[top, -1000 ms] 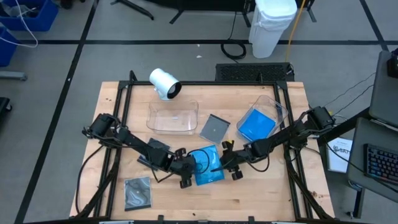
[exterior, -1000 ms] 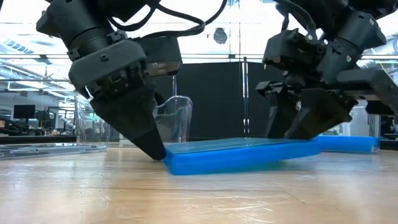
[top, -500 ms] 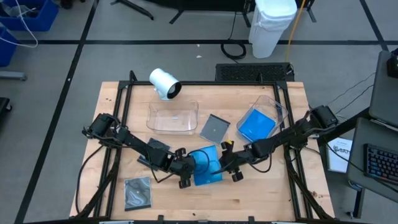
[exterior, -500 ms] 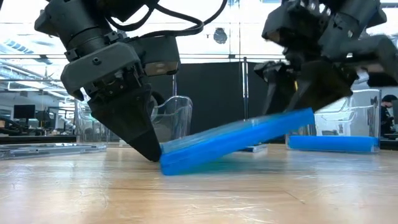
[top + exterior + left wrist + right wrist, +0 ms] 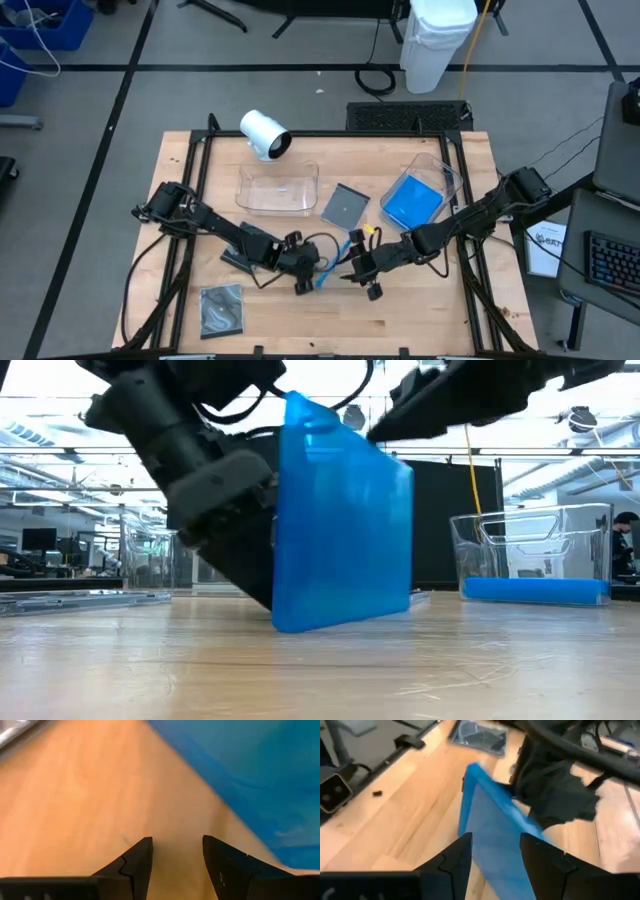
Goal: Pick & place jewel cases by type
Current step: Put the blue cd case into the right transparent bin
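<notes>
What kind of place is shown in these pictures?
Probably a robotics lab or workshop. A wooden table stands on a grey floor marked with black lines, a keyboard sits on a desk beside it, and glass partitions and workstations fill the room behind.
</notes>
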Action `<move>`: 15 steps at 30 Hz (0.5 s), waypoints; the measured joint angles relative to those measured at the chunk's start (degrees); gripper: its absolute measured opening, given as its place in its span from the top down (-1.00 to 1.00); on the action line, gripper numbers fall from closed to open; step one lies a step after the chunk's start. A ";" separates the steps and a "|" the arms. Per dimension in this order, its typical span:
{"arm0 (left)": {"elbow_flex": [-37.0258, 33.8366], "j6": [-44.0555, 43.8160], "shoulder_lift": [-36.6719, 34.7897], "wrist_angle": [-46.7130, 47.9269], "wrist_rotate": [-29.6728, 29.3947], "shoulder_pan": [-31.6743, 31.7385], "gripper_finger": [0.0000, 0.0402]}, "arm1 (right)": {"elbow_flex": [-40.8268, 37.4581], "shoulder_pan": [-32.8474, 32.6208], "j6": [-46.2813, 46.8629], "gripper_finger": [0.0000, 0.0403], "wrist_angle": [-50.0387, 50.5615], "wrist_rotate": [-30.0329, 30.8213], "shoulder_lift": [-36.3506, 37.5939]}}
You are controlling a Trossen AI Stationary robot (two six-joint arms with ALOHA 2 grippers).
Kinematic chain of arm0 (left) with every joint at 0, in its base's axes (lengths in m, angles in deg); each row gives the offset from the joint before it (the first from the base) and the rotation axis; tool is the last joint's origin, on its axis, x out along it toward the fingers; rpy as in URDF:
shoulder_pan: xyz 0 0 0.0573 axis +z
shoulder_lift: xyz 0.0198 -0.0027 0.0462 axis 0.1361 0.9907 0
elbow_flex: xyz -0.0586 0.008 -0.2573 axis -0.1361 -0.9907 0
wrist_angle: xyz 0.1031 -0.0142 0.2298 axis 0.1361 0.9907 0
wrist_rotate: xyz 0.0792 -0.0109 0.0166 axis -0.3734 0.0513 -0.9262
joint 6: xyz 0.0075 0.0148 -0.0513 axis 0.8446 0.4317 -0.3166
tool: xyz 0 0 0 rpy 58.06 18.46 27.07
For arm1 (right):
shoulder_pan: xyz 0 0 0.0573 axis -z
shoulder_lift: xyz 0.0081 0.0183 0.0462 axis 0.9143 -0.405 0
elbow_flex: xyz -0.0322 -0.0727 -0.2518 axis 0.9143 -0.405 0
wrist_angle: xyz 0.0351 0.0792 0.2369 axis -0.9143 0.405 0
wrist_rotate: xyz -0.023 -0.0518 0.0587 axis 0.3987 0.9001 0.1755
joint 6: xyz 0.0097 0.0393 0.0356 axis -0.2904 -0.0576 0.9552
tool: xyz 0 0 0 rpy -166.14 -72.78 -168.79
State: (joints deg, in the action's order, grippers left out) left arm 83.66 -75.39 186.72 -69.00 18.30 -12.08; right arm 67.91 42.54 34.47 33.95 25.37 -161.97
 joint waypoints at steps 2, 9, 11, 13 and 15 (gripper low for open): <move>0.00 0.13 -0.02 0.41 -0.05 0.06 0.11 | -0.41 0.28 0.31 0.21 2.63 0.14 -0.40; 0.00 0.91 -0.09 0.46 0.86 -0.20 0.11 | -0.31 0.28 -2.14 0.21 2.06 0.40 -0.30; 0.00 0.94 -0.09 0.57 0.85 -0.22 0.11 | -0.37 0.32 -3.03 0.21 2.28 0.91 -0.31; 0.00 0.94 -0.09 0.57 0.96 -0.22 0.11 | -0.35 0.32 -3.77 0.21 1.70 2.30 -0.22; 0.00 0.94 -0.11 0.62 0.96 -0.22 0.11 | -0.35 0.32 -4.49 0.21 1.73 2.29 -0.22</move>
State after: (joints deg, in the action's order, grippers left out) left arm 83.66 -74.45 186.61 -68.39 19.26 -12.30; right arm 67.56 42.86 29.98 35.68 27.67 -162.19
